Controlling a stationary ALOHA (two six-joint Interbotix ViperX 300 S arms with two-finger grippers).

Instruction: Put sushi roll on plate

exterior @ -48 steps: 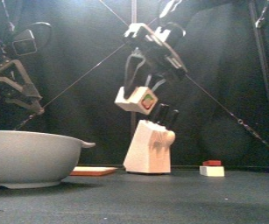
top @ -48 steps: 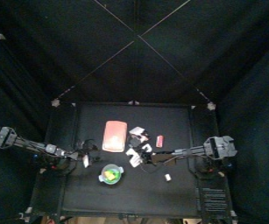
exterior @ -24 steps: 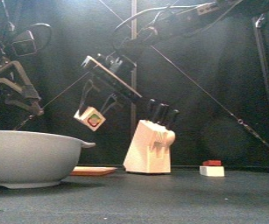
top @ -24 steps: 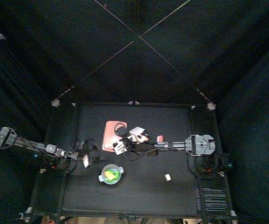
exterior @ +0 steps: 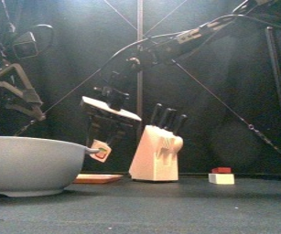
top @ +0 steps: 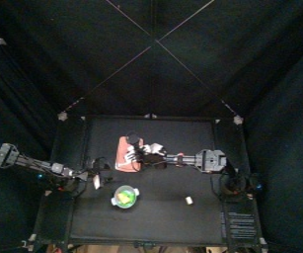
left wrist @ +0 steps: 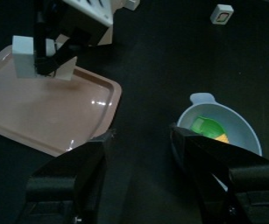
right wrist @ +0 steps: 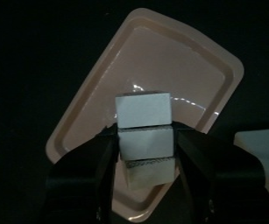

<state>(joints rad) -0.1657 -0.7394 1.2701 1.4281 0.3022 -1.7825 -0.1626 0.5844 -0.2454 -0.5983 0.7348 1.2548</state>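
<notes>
The right pincer [right wrist: 146, 153], clamped on the sushi roll [right wrist: 143, 111], hangs it over the plate [right wrist: 172, 66], seemingly just clear, so next comes lowering and letting go; the left pincer [left wrist: 143, 171] rests apart nearby.

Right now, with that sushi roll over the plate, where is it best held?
By its two flat opposite sides, coming from above. The sushi roll is a stubby block, so the right gripper clamps those flat faces squarely, leaving its underside free to set on the plate.
</notes>
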